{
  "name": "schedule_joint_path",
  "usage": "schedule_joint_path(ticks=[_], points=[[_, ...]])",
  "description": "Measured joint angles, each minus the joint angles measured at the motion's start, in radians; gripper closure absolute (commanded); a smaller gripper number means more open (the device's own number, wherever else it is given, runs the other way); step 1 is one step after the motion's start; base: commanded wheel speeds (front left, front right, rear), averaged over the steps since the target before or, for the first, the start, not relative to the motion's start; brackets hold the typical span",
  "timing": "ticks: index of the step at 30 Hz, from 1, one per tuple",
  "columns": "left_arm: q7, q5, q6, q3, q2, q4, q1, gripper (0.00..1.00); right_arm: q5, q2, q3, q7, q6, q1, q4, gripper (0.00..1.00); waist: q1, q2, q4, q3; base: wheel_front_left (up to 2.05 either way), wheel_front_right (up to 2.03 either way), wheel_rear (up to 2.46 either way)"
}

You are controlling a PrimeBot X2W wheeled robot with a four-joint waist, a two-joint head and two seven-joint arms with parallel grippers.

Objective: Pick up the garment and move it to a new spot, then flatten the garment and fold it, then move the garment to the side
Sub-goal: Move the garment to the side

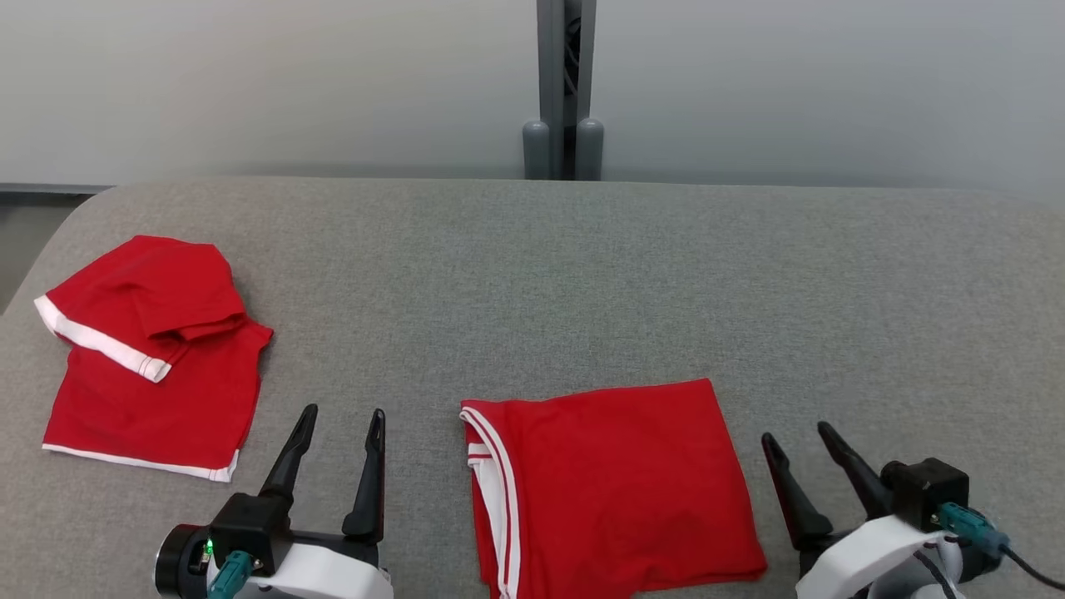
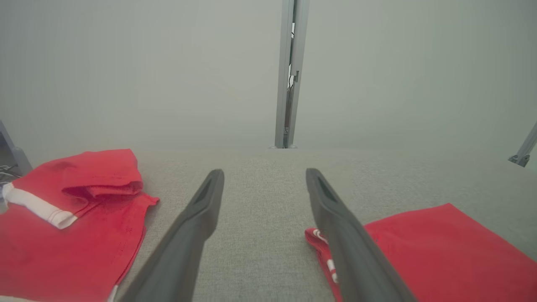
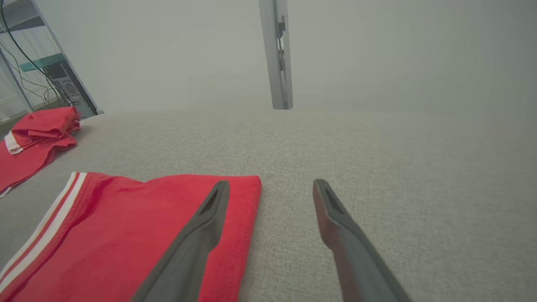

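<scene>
A folded red garment (image 1: 616,482) with white stripes along its left edge lies flat near the front middle of the grey table (image 1: 582,274); it also shows as garment (image 2: 444,256) and garment (image 3: 126,235). My left gripper (image 1: 344,413) stands open just left of it, holding nothing. My right gripper (image 1: 796,433) stands open just right of it, also holding nothing. In the left wrist view my left gripper (image 2: 264,173) points over bare table. In the right wrist view my right gripper (image 3: 270,183) straddles the garment's right edge from above.
A second red garment (image 1: 154,358) with white trim lies loosely folded at the table's left side. A grey post (image 1: 564,87) stands behind the table's far edge. Shelving and cables (image 3: 46,79) stand beyond the left corner.
</scene>
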Motion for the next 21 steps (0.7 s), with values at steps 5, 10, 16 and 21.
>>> schedule_joint_path(ticks=[5, 10, 16, 21], points=[[0.0, 0.012, -0.003, -0.005, 0.0, 0.007, -0.011, 0.0, 0.214, -0.029, 0.091, 0.094, 0.0, -0.065, 0.092, 0.0, 0.0, 0.0, 0.023, 0.027, 0.0, 0.0, 0.0], [0.0, 0.014, -0.005, -0.011, 0.0, 0.007, -0.023, 0.0, 0.352, -0.057, 0.169, 0.163, 0.0, -0.107, 0.109, 0.0, 0.0, -0.0001, 0.043, 0.048, 0.0, 0.0, 0.0], [0.0, 0.015, -0.007, -0.007, 0.0, 0.009, -0.041, 0.0, 0.437, -0.097, 0.25, 0.206, 0.0, -0.158, 0.164, 0.0, 0.0, 0.0, 0.074, 0.073, 0.0, 0.0, 0.0], [0.0, 0.017, -0.011, -0.004, 0.001, 0.009, -0.041, 0.0, 0.505, -0.095, 0.299, 0.229, 0.0, -0.189, 0.181, 0.0, 0.0, 0.0, 0.087, 0.084, 0.0, 0.0, 0.0]])
